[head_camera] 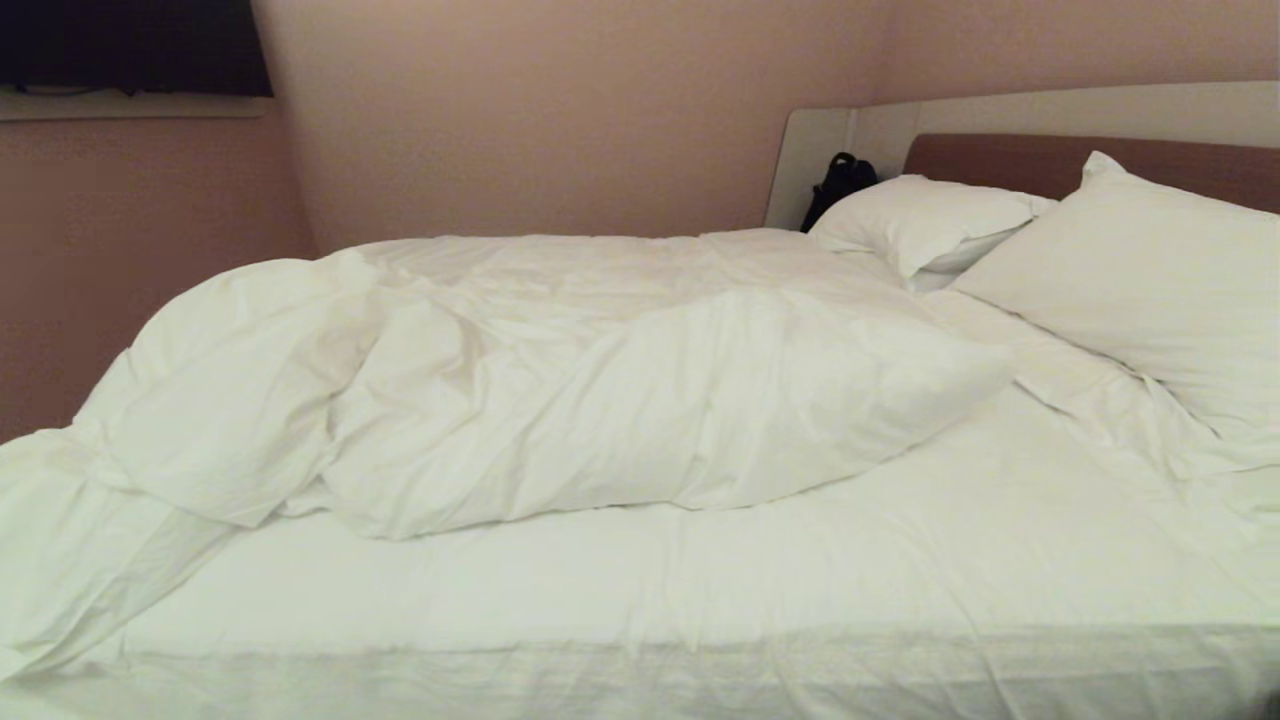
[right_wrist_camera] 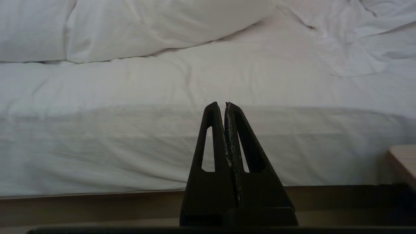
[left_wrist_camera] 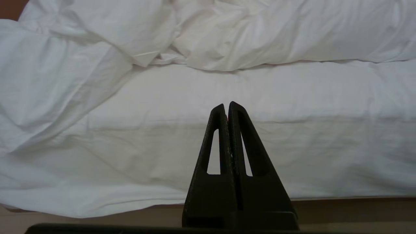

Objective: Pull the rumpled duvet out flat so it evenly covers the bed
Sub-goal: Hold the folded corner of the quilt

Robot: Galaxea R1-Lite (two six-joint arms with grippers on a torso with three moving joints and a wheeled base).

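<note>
While the duvet (head_camera: 560,400) is heaped along the far side of the bed (head_camera: 700,600), spilling over its left end, the left end effector (left_wrist_camera: 227,105) and right end effector (right_wrist_camera: 225,104) are held pressed together, empty, just short of the bed's near edge.
</note>
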